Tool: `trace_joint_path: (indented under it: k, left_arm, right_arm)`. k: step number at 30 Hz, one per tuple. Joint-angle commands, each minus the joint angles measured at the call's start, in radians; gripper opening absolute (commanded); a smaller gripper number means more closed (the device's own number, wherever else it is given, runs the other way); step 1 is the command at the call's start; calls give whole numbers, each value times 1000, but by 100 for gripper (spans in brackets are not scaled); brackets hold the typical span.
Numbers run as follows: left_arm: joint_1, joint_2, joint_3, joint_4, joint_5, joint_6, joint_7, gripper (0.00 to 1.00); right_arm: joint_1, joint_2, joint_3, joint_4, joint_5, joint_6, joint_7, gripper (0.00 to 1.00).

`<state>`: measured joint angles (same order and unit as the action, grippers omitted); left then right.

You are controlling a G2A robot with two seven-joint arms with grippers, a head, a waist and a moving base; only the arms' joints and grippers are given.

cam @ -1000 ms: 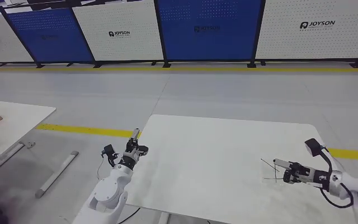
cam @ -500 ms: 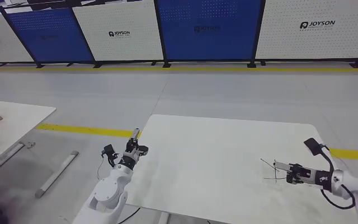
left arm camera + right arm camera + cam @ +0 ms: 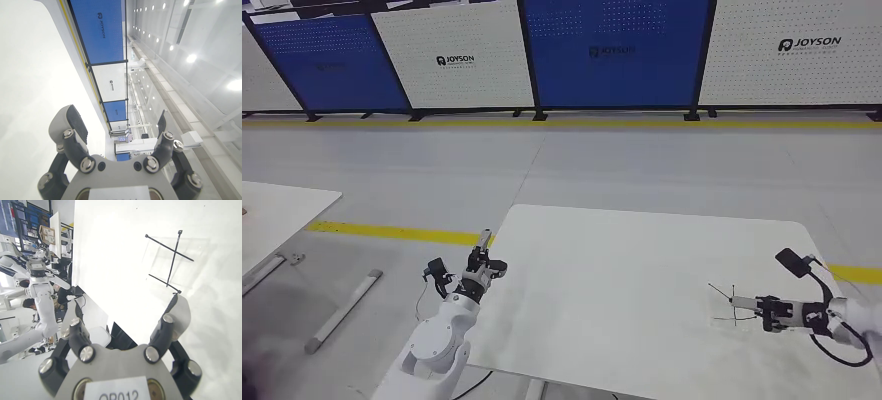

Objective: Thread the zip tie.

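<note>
The right gripper (image 3: 760,308) is held well above the near right part of the white table (image 3: 622,260). Its fingers are spread wide and hold nothing. One fingertip (image 3: 174,299) lines up with the head of the nearest tie in the wrist view, but is well above it. Just left of this gripper, three black zip ties (image 3: 175,251) lie flat on the table, on what looks like a clear sheet (image 3: 196,245). Two of them run roughly parallel and the third lies across them. None is threaded. Farther back, at the table's left edge and well apart from the ties, the left gripper (image 3: 119,114) points toward the far side, its fingers also released and empty. Beyond the table a yellow floor line (image 3: 392,232) crosses the grey floor, and blue and white fence panels (image 3: 617,50) stand at the far end.
</note>
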<state>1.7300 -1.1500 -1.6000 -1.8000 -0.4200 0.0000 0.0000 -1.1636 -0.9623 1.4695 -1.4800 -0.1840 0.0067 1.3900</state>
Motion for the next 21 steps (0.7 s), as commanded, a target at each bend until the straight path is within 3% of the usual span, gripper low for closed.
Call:
trace_joint_path:
  k: [1, 6, 11, 16, 21]
  left_arm:
    - [0, 0, 0, 0, 0, 0, 0, 100]
    - [0, 0, 0, 0, 0, 0, 0, 100]
    - [0, 0, 0, 0, 0, 0, 0, 100]
    - [0, 0, 0, 0, 0, 0, 0, 100]
    - [0, 0, 0, 0, 0, 0, 0, 100]
  right_arm:
    - [0, 0, 0, 0, 0, 0, 0, 100]
    - [4, 2, 4, 5, -14, -1, 0, 100]
    - [42, 33, -21, 40, -60, 21, 0, 100]
    - [97, 63, -111, 84, -60, 65, 0, 100]
    - [207, 76, -245, 190, -19, 109, 0, 100]
